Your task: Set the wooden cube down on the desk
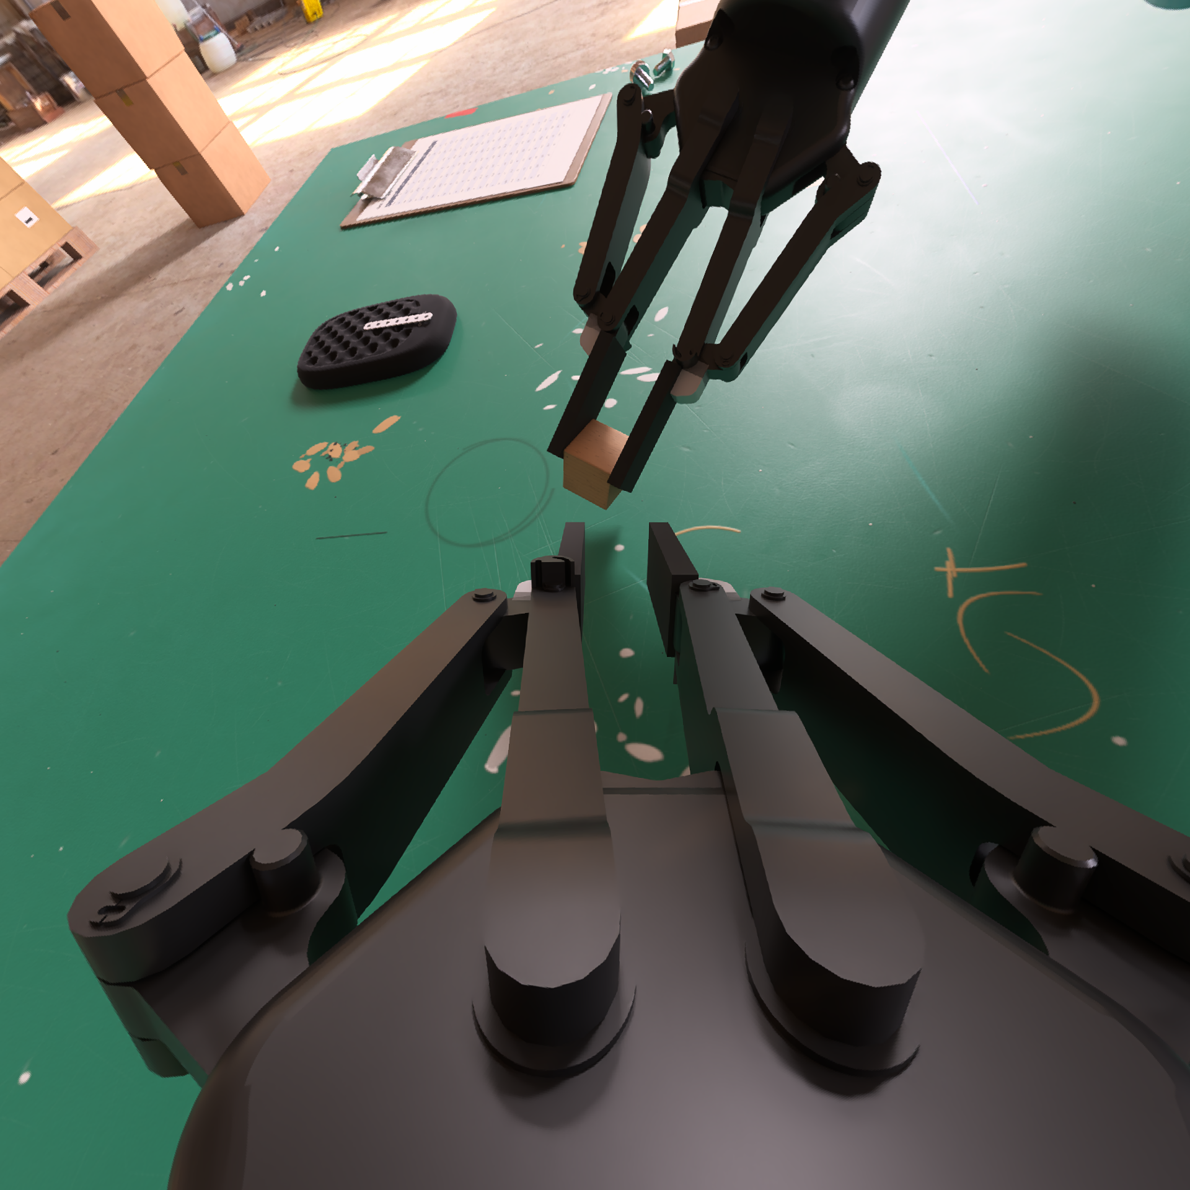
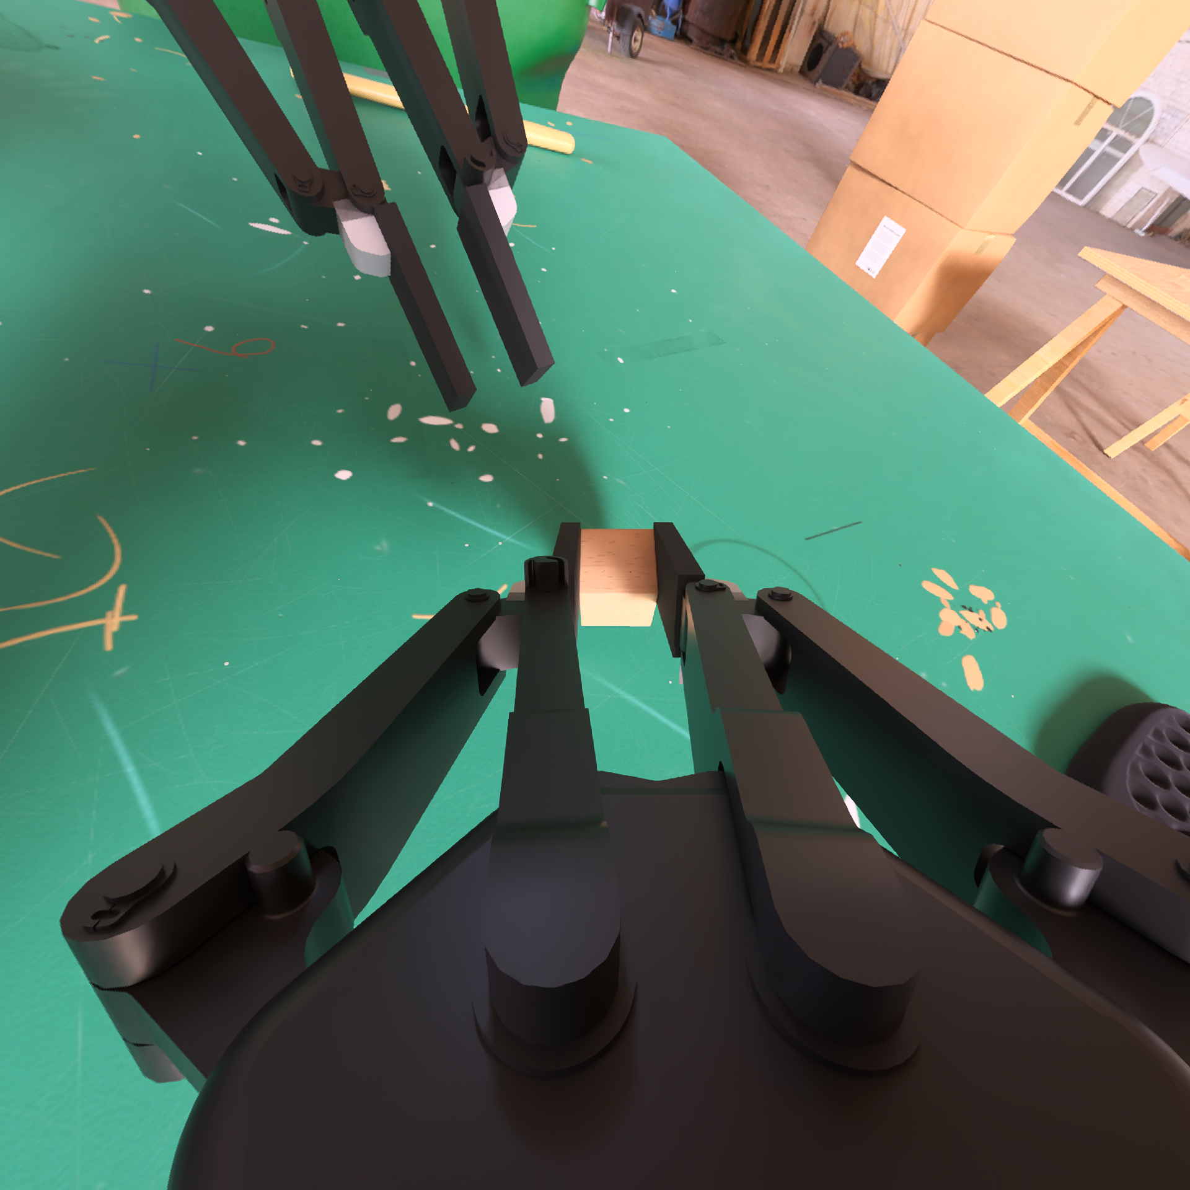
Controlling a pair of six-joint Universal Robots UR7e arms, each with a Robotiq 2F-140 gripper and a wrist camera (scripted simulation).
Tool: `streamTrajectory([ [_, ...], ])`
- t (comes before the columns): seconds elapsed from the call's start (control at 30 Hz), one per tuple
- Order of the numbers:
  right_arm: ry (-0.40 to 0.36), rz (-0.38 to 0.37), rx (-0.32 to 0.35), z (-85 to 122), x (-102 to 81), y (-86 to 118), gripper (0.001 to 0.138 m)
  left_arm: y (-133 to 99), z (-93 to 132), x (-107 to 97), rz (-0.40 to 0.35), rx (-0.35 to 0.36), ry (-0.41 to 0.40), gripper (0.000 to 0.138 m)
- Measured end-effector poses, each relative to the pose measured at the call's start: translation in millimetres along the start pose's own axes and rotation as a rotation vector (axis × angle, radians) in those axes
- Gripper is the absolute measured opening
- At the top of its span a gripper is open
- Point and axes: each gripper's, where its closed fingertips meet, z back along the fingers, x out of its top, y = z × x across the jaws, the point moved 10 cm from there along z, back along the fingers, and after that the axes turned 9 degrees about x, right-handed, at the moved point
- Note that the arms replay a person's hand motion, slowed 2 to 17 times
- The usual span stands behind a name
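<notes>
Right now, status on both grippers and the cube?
Right gripper shut on small wooden cube, held above green desk. Left gripper open, empty. Nothing beneath.

Left wrist view: low over the green desk (image 1: 193, 644), close, facing the far clipboard (image 1: 476, 161) and boxes. Right wrist view: similar height, aimed the opposite way toward a yellow rod (image 2: 547, 136). Shared: wooden cube (image 1: 594, 469), orange paint blotches (image 2: 963, 615), each other's gripper.
</notes>
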Motion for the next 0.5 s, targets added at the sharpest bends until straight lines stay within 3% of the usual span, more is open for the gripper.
streamTrajectory([
  [0.5,0.059,-0.016,-0.009,-4.3,-0.2,-0.9,0.03,-2.0,-2.0,0.5,-0.012,0.002,0.011,0.026],
])
